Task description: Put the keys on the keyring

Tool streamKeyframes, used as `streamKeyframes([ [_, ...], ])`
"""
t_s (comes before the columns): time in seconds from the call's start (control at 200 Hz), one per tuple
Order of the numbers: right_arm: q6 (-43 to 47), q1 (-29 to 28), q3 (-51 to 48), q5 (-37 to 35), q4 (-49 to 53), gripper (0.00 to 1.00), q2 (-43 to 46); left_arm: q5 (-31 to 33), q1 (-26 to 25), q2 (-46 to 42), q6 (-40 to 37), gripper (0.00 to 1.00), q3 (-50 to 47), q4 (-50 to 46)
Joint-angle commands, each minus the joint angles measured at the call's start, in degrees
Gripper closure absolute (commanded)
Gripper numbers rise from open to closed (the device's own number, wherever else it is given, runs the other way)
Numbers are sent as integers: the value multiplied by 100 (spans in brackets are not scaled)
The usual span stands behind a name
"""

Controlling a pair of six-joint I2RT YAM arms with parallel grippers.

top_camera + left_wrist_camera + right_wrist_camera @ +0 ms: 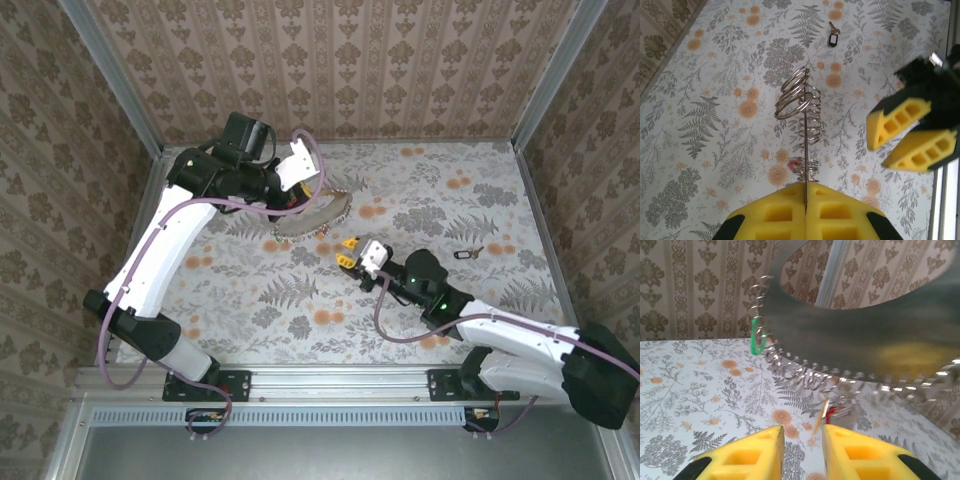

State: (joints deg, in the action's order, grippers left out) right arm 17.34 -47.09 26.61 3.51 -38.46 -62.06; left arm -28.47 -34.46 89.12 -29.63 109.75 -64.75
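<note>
We find the left arm (160, 250) stretched forward, elbow raised, left gripper (805, 194) with its fingers pressed flat together. The right arm (500, 335) lies low, angled inward; right gripper (803, 437) fingers stand narrowly apart.

The table (300, 290) is pale grey ferns with orange flowers, walls (360, 60) brown damask stripes. Fingertips (755, 452) bright yellow, plus one green key (757, 337) and one red key (836, 413).

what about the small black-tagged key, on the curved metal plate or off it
Off: the black-tagged key lies on the table, apart from the curved metal plate in the left gripper.
</note>
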Motion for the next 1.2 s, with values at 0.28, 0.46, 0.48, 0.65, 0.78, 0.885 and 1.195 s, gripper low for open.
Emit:
streamKeyframes([
  [0.28,331,-320,304,-245,-1354,69,-930,-146,-149,219,508,100,714,-315],
  [0.46,129,-321,325,-557,-1792,69,-1283,-179,-191,241,535,100,837,-347],
  [0.48,100,-318,347,-606,-1781,69,-1312,-183,-193,239,538,100,848,-361],
  [0.65,1,-318,419,-456,-1919,69,-1551,-168,-202,272,563,100,927,-371],
  [0.78,-140,-320,474,-405,-1981,70,-1689,-159,-210,308,593,100,998,-400],
  [0.885,-213,-319,494,-619,-2094,70,-1805,-157,-211,322,605,100,1026,-407],
  [1.195,-301,-320,515,-1317,-2438,69,-2213,-174,-237,307,682,100,1057,-393],
])
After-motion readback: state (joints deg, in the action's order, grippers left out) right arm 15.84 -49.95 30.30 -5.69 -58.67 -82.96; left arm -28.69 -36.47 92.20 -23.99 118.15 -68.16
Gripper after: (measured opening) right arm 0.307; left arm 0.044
